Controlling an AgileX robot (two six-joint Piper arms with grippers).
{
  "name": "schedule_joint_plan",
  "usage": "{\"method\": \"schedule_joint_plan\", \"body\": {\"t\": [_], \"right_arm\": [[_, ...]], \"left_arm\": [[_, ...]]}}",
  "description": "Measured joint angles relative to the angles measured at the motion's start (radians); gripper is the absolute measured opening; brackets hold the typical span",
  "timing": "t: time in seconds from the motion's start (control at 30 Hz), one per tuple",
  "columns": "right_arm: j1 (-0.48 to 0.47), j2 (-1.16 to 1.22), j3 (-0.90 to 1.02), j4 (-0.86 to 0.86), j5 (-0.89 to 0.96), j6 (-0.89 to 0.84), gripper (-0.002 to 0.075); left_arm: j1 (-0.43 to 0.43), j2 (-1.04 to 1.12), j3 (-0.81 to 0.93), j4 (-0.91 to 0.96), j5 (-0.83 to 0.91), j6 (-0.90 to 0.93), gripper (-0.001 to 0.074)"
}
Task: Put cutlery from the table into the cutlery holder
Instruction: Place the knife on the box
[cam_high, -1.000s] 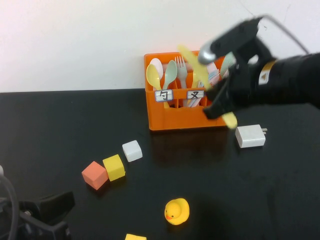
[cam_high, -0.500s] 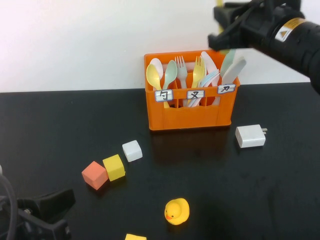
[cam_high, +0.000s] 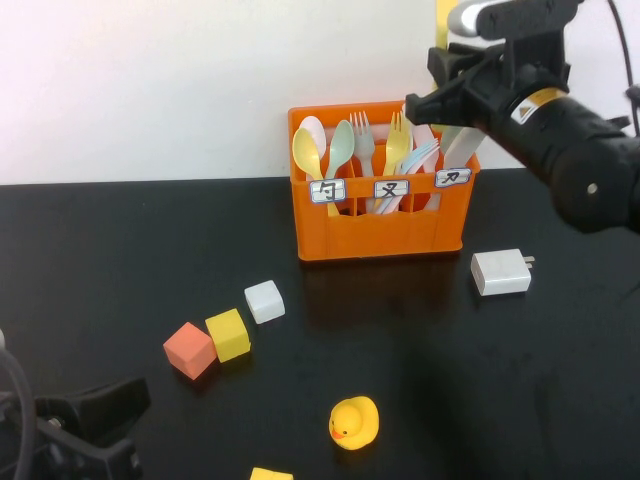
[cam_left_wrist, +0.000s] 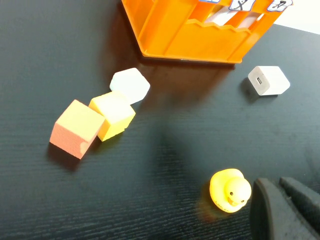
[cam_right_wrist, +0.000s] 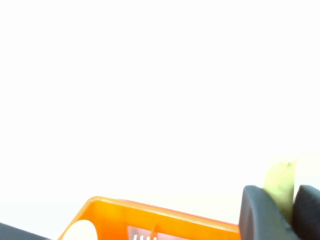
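Above the far right corner of the cutlery holder (cam_high: 378, 185), the right gripper (cam_high: 447, 62) hangs in the air, its jaws closed on the pale yellow knife (cam_high: 444, 20), which stands roughly upright and runs out of the top of the high view; the right wrist view shows the same knife (cam_right_wrist: 280, 184) pinched between the two dark fingers (cam_right_wrist: 256, 212), with the holder's orange rim (cam_right_wrist: 150, 212) below. The holder sits on the far side of the glossy black surface (cam_high: 120, 250), against the white wall, and already carries spoons, forks and knives standing upright in its three labelled compartments. Just to its right on the surface lies a white charger block (cam_high: 501, 271). Nearer and to the left, a white cube (cam_high: 265, 301), a yellow cube (cam_high: 228, 334) and a salmon cube (cam_high: 189, 349) lie in a loose diagonal row, the yellow and salmon ones touching. A yellow rubber duck (cam_high: 354, 422) sits near the front edge. The left gripper (cam_high: 85, 430) hangs in the air at the near left corner; whether its jaws are open or closed cannot be told.
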Motion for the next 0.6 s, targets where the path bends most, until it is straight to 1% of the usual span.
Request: {"method": "schedule_joint_plan", "body": {"t": [0.4,0.6], "right_arm": [[0.0,0.085,0.0,0.078,-0.124,0.001,0.0122],[0.0,0.121,0.0,0.087,-0.134,0.001,0.0122]], "left_arm": [[0.0,0.0,0.0,0.007,0.0,0.0,-0.0001],[0.0,0.0,0.0,0.008,0.0,0.0,-0.0001]]}}
